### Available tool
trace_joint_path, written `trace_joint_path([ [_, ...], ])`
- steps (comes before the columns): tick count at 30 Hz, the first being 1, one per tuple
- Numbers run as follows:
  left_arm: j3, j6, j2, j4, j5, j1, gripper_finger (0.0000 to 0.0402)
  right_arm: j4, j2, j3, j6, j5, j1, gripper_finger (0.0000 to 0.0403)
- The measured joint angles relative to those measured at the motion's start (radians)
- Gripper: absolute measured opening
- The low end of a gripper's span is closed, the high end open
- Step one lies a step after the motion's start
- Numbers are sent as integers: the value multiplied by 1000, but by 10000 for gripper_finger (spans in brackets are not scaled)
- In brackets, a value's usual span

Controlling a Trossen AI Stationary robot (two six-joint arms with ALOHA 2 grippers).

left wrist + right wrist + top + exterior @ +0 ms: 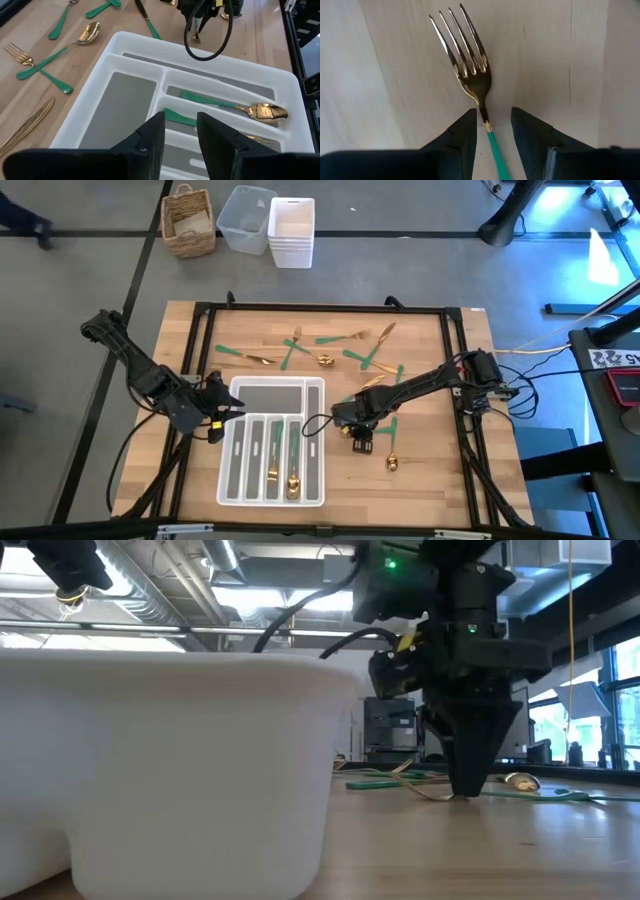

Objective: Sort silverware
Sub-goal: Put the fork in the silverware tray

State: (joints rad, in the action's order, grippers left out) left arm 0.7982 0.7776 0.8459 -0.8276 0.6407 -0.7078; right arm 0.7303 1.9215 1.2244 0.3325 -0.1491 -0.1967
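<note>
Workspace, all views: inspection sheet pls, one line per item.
Surface: wooden table, black frame around it.
Job's things: white organizer tray holds a spoon and a few other pieces; loose silverware scattered beyond the tray; one fork lies between the right tool's fingers.
Clutter: nothing seen on the table.
Grippers: left tool open over the tray; right tool down at the table, fingers either side of the fork's neck, apart.
Cables: looped cable on the right arm.
Surroundings: wicker basket, bins on the floor.
</note>
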Motion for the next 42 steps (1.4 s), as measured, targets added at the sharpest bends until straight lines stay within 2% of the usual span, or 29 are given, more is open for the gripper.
trace_joint_path([
  [5,0,0,0,0,0,0,107,-14,-4,-22,0,0,0,126],
  [8,0,0,0,0,0,0,107,-19,-4,-24,1,0,0,113],
  [16,0,0,0,0,0,0,107,-31,-4,-27,3,18,2,12],
  [21,0,0,0,0,0,0,107,-35,-2,-27,4,26,1,21],
  [32,0,0,0,0,0,0,107,-37,-6,-24,8,26,1,6],
  [42,0,0,0,0,0,0,107,38,-2,118,-38,33,1,2],
])
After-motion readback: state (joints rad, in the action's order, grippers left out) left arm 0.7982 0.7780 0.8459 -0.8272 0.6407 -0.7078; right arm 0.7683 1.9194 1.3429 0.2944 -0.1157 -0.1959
